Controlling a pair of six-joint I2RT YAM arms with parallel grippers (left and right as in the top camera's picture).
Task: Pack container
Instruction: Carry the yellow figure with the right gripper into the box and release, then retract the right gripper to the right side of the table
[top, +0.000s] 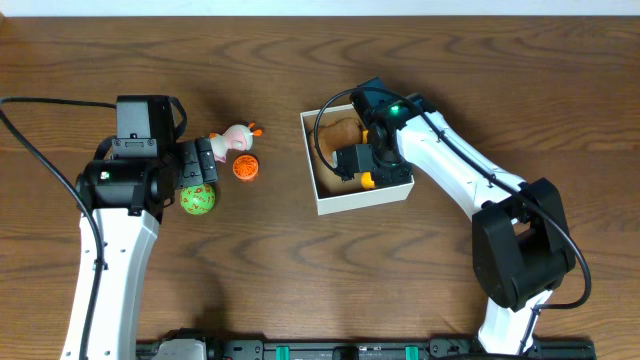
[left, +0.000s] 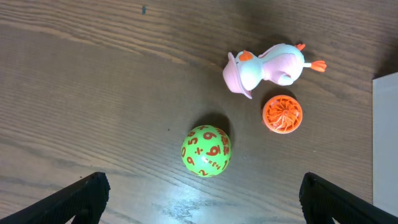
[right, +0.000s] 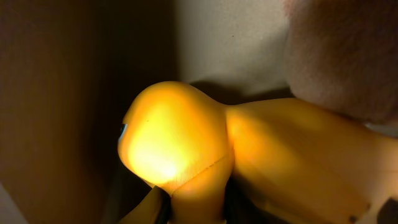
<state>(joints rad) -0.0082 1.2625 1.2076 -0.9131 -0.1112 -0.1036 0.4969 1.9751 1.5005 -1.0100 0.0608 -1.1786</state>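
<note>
The container (top: 366, 201) is a shallow white box right of centre; its edge shows in the left wrist view (left: 387, 137) and its pale inner wall in the right wrist view (right: 236, 43). A brown plush (top: 343, 130) lies inside it, also seen in the right wrist view (right: 342, 56). My right gripper (top: 360, 168) is down in the container, letting go of a yellow toy (right: 186, 143), with its jaws (right: 196, 211) either side of it. My left gripper (left: 205, 193) is open and empty, well above a green ball with orange numbers (left: 206, 150).
A pink and white duck toy (left: 267, 68) and an orange ridged disc (left: 282, 114) lie on the wooden table between the green ball (top: 197, 200) and the container. In the overhead view the duck (top: 235, 138) and the disc (top: 246, 168) sit next to my left gripper (top: 198, 162).
</note>
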